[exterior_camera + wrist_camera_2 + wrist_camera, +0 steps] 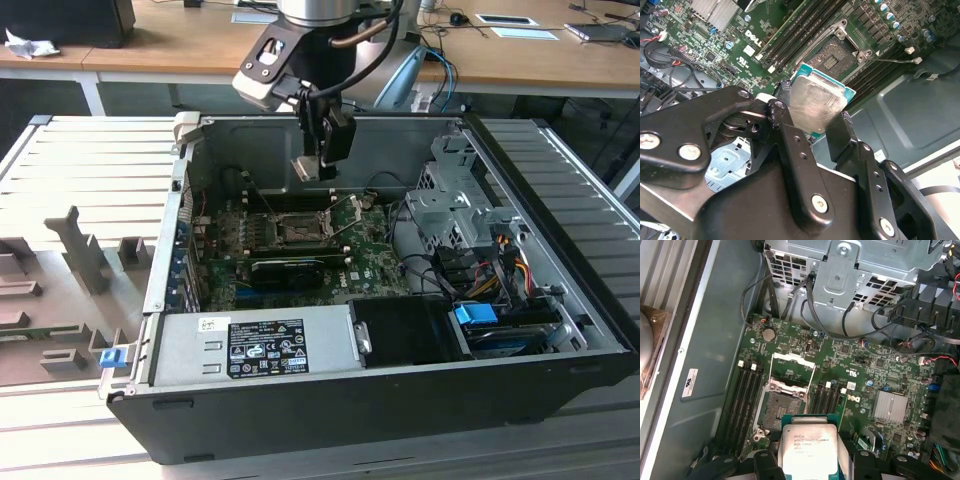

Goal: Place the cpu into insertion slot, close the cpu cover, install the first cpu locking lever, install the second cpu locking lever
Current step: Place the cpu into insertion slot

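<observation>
**Exterior view.** We observed the claw (322,162) hanging inside the open computer case (400,400), which stood on a ribbed grey surface (90,160). The claw pinched the cpu (308,168). The chip was held clear of the green motherboard (370,262), over the area of the insertion slot (290,230) and not touching it.

**Second wrist view.** We saw the two black fingers (790,135) closed only as far as the chip allowed, pressing on opposite edges of the cpu (817,100). Its silver-grey face was turned toward the camera. The insertion slot (837,57) lay beyond it, with its dark pin field uncovered.

**First wrist view.** We noted the cpu (807,450) gripped in the claw (810,463), apart from the insertion slot (782,407). The cpu cover (774,371) stood swung open on the far side of the slot.
</observation>
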Controlling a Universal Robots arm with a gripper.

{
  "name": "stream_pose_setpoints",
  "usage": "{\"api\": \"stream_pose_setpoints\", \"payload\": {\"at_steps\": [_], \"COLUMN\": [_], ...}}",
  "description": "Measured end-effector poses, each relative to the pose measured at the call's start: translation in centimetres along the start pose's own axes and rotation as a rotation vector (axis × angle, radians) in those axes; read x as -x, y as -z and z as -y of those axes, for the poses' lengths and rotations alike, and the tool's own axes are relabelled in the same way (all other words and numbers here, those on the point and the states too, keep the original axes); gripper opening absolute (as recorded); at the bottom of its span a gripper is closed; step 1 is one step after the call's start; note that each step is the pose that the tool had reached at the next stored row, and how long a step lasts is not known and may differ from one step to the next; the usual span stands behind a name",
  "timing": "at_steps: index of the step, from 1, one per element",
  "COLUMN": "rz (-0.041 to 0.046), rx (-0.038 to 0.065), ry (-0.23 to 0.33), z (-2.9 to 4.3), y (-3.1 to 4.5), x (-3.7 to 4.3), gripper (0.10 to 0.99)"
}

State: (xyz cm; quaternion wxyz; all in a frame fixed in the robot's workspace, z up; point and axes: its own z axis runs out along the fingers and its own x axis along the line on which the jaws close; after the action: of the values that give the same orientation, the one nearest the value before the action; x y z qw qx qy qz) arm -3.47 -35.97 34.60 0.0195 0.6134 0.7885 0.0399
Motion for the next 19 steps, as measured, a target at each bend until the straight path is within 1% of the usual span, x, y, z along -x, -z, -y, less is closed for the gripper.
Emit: {"api": "stream_pose_setpoints", "payload": {"at_steps": [19], "rz": [-0.0001], "rx": [-0.001], "ry": [-0.001], "z": [0.07], "y": [-0.80], "x": [0.01], "gripper": [0.529]}}
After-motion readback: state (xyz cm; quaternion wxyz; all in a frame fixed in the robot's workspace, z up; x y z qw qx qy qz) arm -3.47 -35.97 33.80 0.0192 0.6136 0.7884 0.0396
